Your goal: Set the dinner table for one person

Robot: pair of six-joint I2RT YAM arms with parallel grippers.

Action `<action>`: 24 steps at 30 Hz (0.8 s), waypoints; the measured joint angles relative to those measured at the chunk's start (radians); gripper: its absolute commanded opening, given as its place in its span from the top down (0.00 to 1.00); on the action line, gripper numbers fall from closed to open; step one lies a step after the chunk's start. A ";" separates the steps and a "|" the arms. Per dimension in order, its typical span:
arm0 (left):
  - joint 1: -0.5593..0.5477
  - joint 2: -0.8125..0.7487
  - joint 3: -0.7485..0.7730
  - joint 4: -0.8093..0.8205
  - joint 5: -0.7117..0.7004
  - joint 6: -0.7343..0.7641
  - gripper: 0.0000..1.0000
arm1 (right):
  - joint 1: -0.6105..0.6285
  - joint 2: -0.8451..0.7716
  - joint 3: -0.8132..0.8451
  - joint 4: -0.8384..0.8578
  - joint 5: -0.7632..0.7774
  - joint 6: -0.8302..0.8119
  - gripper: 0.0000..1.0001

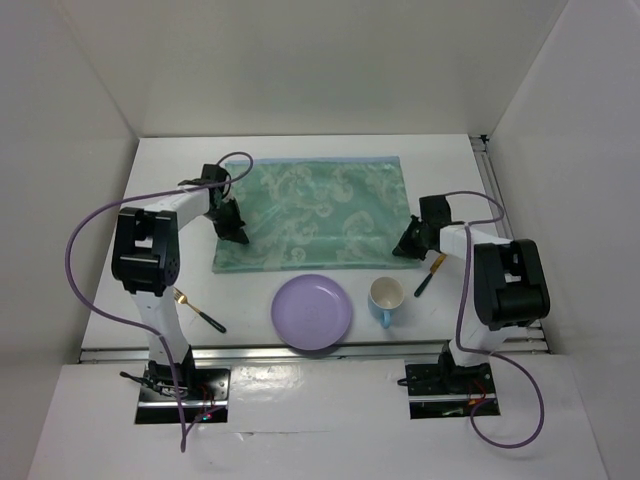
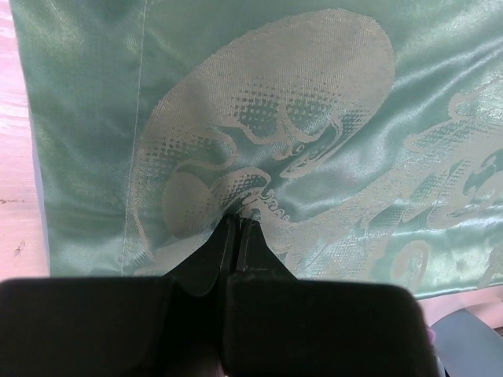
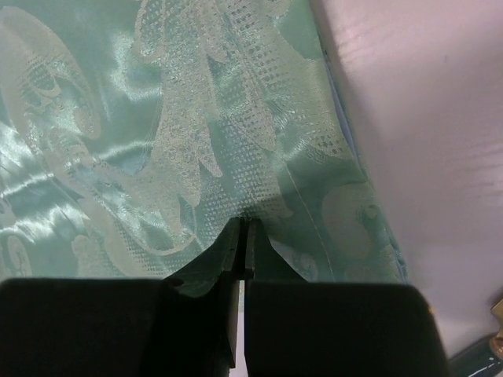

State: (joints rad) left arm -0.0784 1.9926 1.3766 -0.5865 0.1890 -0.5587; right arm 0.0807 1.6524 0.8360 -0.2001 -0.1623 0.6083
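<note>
My left claw (image 2: 238, 226) is clamped shut on the green patterned placemat (image 1: 320, 205) near its left edge. My right claw (image 3: 242, 229) pinches its right edge. The placemat lies on the white table (image 1: 165, 175).

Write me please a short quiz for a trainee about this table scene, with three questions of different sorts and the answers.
1. True or false: the purple plate lies on the middle of the green placemat.
2. Fill in: in the top view, the cup stands just to the ___ of the purple plate.
3. Choose one: what do the left gripper and the right gripper both pinch? A) the green placemat B) the purple plate C) the cup

Key:
1. False: it lies on the bare dinner table, in front of the placemat's near edge.
2. right
3. A
</note>
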 measured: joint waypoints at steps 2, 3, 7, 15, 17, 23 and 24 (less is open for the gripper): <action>0.000 -0.012 -0.019 0.017 -0.002 0.000 1.00 | 0.014 -0.014 -0.013 0.002 0.020 0.007 1.00; 0.000 -0.018 -0.027 0.021 -0.003 0.000 1.00 | 0.019 -0.021 -0.019 0.000 0.027 0.010 1.00; 0.000 -0.026 -0.039 0.023 -0.006 0.000 1.00 | 0.031 -0.042 -0.026 -0.028 0.053 0.017 1.00; -0.002 -0.034 -0.030 -0.029 -0.036 0.005 0.61 | 0.054 -0.084 0.060 -0.211 0.119 0.016 0.56; -0.002 -0.054 -0.028 -0.061 -0.055 0.006 0.52 | 0.055 -0.121 0.127 -0.260 0.134 -0.002 0.39; -0.002 -0.215 0.019 -0.138 -0.107 0.016 0.07 | 0.055 -0.293 0.336 -0.336 0.159 -0.056 0.13; -0.002 -0.254 0.027 -0.140 -0.112 0.014 0.07 | 0.055 -0.335 0.335 -0.343 0.159 -0.063 0.12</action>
State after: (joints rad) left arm -0.0799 1.7386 1.4033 -0.7265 0.0769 -0.5449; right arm 0.1356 1.3178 1.1713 -0.5430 -0.0036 0.5453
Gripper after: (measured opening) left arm 0.907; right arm 0.841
